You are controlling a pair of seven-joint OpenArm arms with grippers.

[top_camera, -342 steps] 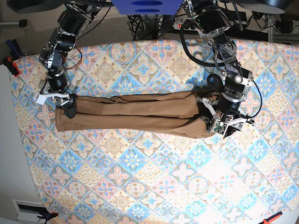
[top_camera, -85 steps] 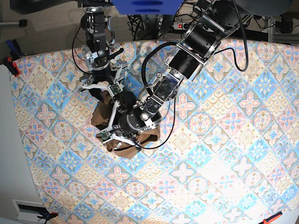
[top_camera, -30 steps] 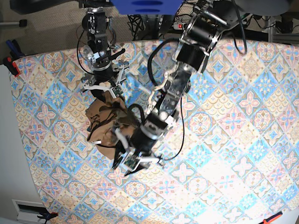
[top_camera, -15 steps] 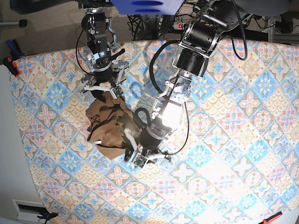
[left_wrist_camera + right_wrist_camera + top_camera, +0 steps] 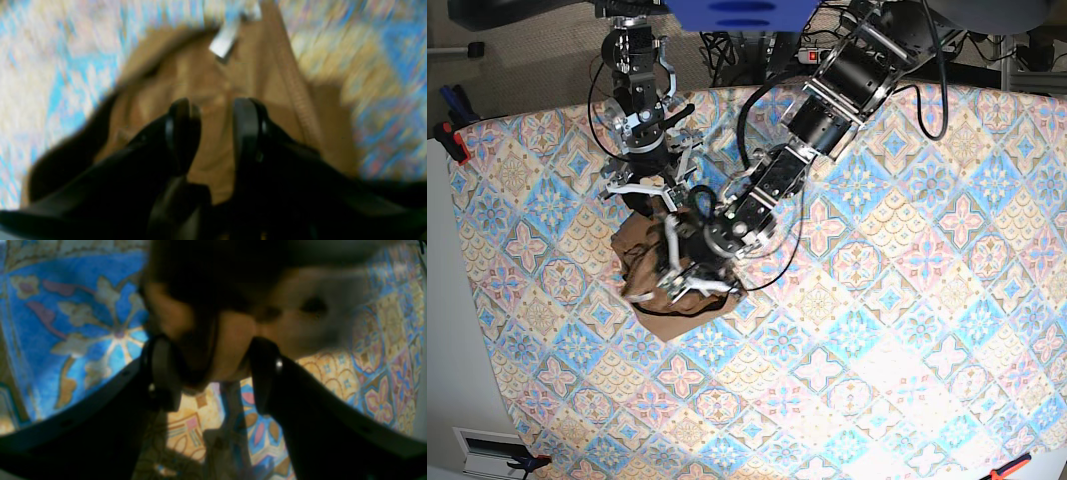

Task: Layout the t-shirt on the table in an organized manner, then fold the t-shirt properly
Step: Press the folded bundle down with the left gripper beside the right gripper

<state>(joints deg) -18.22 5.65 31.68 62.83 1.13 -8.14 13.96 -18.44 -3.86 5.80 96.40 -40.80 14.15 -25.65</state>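
The tan-brown t-shirt [image 5: 649, 268] lies bunched in a crumpled heap on the left part of the patterned table [image 5: 907, 300]. My left gripper [image 5: 693, 282] reaches down from the upper right onto the heap. In the left wrist view the left gripper [image 5: 213, 128] has its fingers close together with tan fabric [image 5: 213, 83] showing between them, and the white tag [image 5: 223, 42] lies just beyond. My right gripper [image 5: 641, 190] sits at the heap's far edge. In the right wrist view the right gripper [image 5: 211, 373] holds a lump of the t-shirt [image 5: 233, 346] above the cloth.
The two arms cross close together over the heap. Cables and a power strip [image 5: 812, 55] lie behind the table's far edge. Clamps [image 5: 452, 135] sit at the left edge. The floor edge runs along the left side.
The long spread shirt has been gathered into a heap at the left. In the last second my left gripper moved from the heap's near-right side up onto it. The right gripper stayed put.
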